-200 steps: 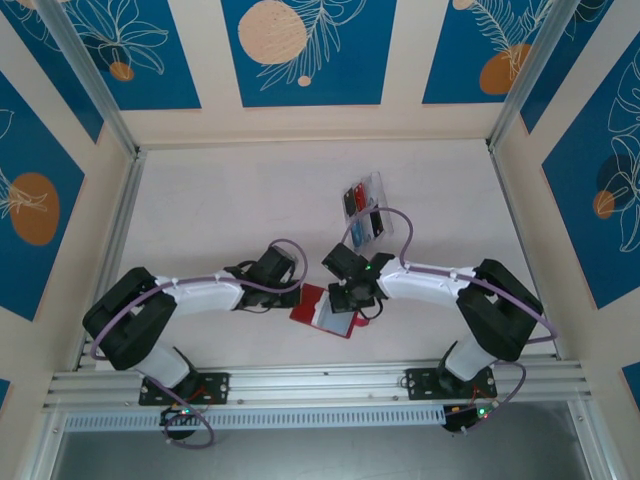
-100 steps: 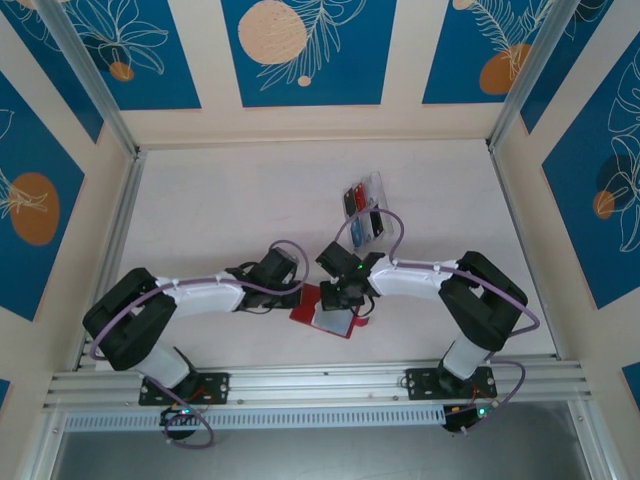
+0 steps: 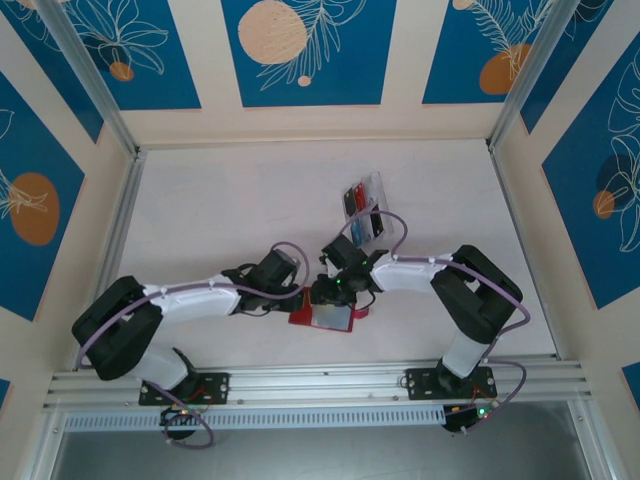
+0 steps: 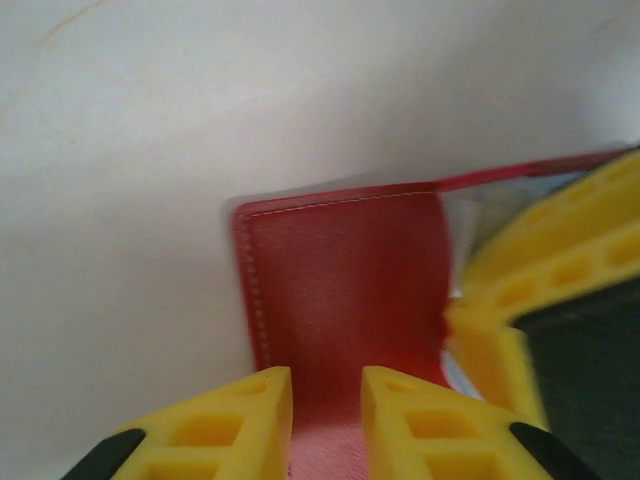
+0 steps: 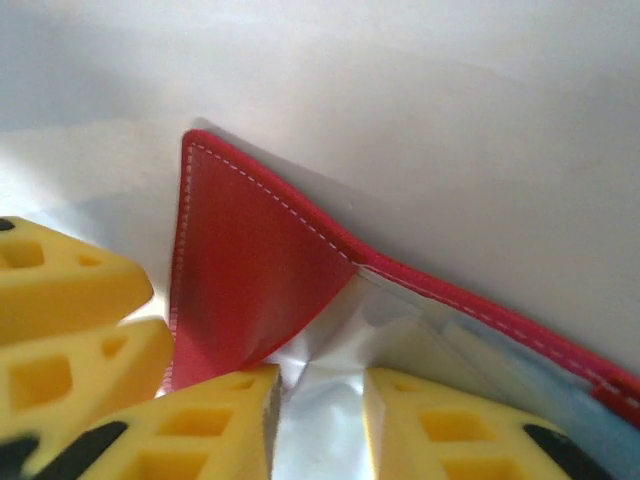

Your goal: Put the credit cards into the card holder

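Blue panels painted with white leaves and orange discs ring the pale desk [image 3: 220, 220]. Near its front edge, between the two arms, lies the small red leather-like card holder [image 3: 322, 316], spread open with its greyish clear sleeves [image 5: 400, 340] showing. Both arms crowd over it. The left claw [image 4: 327, 385] has its yellow fingers a little apart, and the stitched red flap runs into the gap between them without looking pinched. The right claw [image 5: 322, 385] is parted about as much, right over the crinkled sleeve beside the flap. From where I stand I cannot say whether either one actually touches the holder. The small flat credit cards [image 3: 361, 196], black, red and blue, sit in the clear plastic compartment tray [image 3: 380, 182], farther back on the desk and just beyond the right arm's wrist. As far as I can see the sleeves are empty, so my guess is that only the opening of the holder is done. Every card has yet to be fetched from the tray and slid in.
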`<state>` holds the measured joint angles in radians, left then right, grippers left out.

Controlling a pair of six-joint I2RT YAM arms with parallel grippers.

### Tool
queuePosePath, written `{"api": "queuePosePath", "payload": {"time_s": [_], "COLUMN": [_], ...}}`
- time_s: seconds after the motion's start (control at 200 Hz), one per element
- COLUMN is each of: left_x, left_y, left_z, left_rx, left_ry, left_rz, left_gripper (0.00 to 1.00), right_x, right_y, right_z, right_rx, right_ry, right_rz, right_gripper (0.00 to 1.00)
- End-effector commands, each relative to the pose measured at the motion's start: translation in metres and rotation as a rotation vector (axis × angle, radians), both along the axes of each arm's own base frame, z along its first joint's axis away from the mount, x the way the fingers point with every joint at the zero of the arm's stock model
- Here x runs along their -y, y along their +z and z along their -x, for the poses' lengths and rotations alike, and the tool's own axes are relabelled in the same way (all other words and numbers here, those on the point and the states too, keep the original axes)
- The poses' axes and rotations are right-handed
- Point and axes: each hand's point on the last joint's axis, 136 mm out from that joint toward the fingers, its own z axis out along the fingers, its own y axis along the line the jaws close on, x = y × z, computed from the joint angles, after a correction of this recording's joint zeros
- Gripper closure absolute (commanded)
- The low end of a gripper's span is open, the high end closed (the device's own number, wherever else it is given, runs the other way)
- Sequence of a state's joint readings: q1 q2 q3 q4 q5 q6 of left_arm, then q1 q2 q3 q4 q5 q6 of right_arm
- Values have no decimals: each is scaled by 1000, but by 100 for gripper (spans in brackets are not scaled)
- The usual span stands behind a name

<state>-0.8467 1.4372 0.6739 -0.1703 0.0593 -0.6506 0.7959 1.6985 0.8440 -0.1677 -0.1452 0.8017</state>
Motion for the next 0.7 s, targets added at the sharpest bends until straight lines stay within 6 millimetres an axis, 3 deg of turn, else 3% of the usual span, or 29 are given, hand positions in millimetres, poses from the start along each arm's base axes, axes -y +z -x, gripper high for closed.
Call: {"api": "queuePosePath", "payload": {"time_s": [0.0,0.28,0.45,0.695], "left_x": [-4,-2,12,30], "left_y": [1,21,31,30], "left_z": [18,37,53,51], "left_rx": [-6,121,293,490], "left_ry": [-66,-156,-271,-393], "left_rz": [-12,28,4,-111], "left_gripper": [73,59,51,50], "right_x": [1,-1,-1,-1], "right_y": [-12,-16,-21,-23], "right_z": [5,4,6,8], "right_rx": [-46,-70,-93,-105], "right_ry": [-4,-4,3,17], "right_rz": [10,30,37,41], "right_gripper": [64,59,57,55]}}
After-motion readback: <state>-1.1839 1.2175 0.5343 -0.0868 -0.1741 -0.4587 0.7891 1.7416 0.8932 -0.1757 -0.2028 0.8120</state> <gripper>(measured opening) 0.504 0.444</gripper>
